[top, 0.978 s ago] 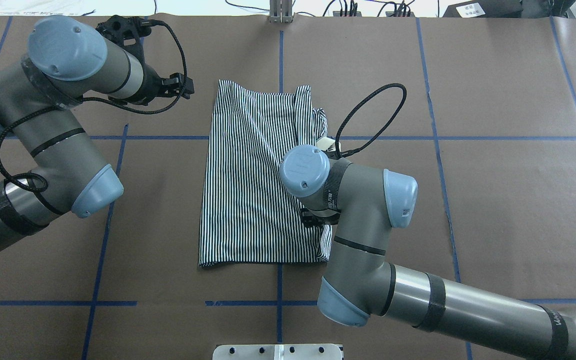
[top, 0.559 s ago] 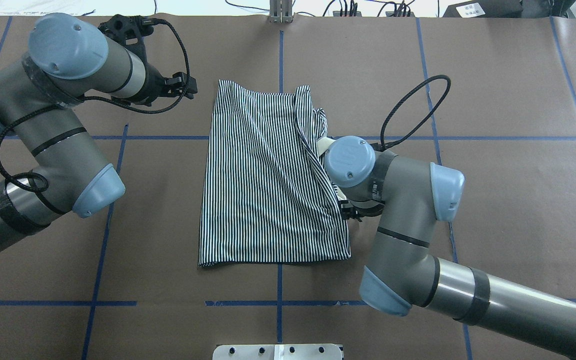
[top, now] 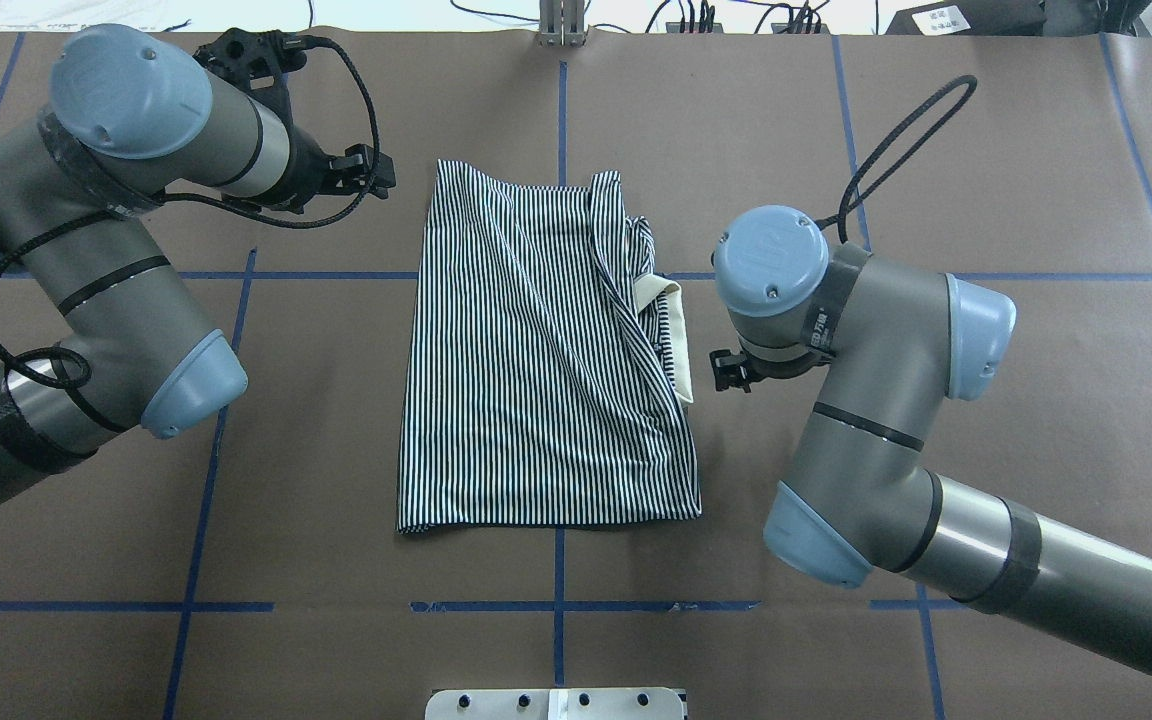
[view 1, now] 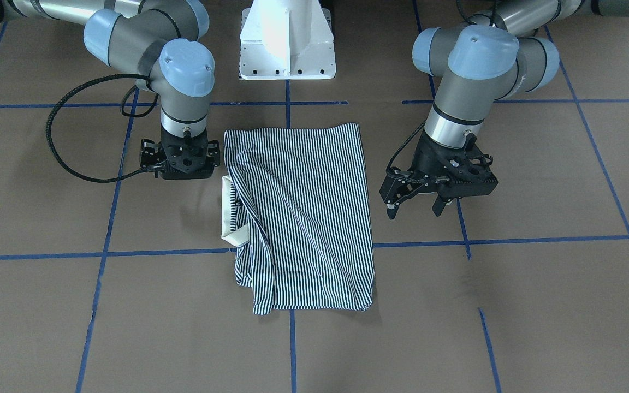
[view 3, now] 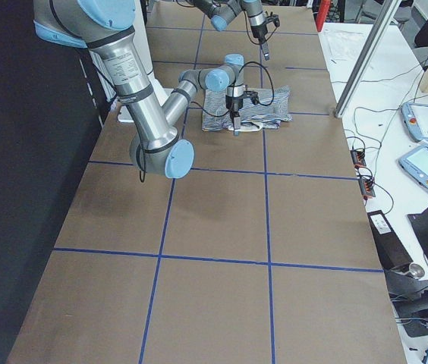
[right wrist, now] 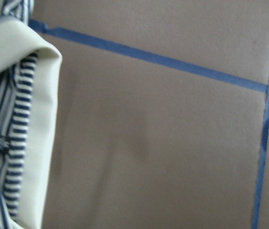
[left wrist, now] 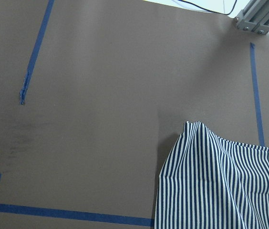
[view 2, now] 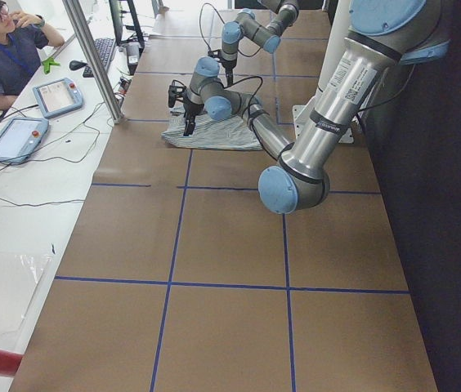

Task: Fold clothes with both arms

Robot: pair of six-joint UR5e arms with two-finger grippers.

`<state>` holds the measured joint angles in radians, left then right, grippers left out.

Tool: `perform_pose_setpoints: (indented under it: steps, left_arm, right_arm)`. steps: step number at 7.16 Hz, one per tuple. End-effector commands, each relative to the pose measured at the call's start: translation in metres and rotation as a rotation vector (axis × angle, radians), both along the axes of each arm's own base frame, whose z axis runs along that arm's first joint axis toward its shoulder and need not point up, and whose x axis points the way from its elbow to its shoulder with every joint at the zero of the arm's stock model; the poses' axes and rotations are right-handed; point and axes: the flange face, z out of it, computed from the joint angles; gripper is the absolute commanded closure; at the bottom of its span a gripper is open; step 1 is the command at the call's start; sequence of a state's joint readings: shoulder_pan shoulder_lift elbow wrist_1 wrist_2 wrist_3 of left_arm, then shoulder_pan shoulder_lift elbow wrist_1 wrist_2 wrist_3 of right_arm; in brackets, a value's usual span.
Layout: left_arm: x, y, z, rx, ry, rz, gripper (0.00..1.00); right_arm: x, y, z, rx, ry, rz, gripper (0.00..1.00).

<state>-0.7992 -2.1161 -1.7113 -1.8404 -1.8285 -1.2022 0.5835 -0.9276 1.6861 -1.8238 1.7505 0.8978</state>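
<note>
The striped shirt (top: 536,380) lies folded into a rectangle in the middle of the brown tabletop (top: 986,180), its cream collar (top: 673,340) poking out along the right edge. My left hand (view 1: 414,210) hovers off the shirt's far left corner, fingers (view 1: 391,210) spread, holding nothing. My right hand (view 1: 182,164) hangs just beside the collar. Its fingers are mostly hidden under my own wrist (top: 771,262) in both table-wide views and lie outside its wrist camera's view, but what shows of them is spread. That camera's close view is blurred, and a small dark label (right wrist: 1,143) inside the collar is unreadable. From the tabletop's ends the shirt is small and partly hidden behind my arms.
</note>
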Motion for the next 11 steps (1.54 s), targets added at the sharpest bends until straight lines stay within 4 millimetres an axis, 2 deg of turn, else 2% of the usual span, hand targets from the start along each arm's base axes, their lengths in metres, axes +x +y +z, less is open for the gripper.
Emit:
perform_pose_setpoints:
  steps: [1,3,5,6,8,11]
  left_arm:
    - [0.000,0.000,0.001,0.004,-0.002,0.003,0.00]
    - [0.000,-0.002,0.005,0.002,-0.006,0.003,0.00]
    - [0.000,-0.002,0.005,0.002,-0.006,0.003,0.00]
    - [0.000,-0.002,0.005,0.003,-0.006,0.003,0.00]
    - [0.000,-0.002,0.005,0.002,-0.007,0.002,0.00]
    - [0.000,-0.003,0.005,0.004,-0.005,0.002,0.00]
  right_arm:
    - [-0.072,-0.058,-0.035,0.091,-0.133,0.014,0.00]
    - [-0.077,-0.063,-0.042,0.115,-0.156,0.004,0.00]
    - [-0.087,-0.062,-0.023,0.098,-0.120,-0.015,0.00]
    - [-0.089,-0.057,-0.006,0.088,-0.099,-0.026,0.00]
    - [-0.088,-0.055,0.006,0.074,-0.083,-0.029,0.00]
    - [-0.075,-0.064,0.007,0.069,-0.055,-0.033,0.00]
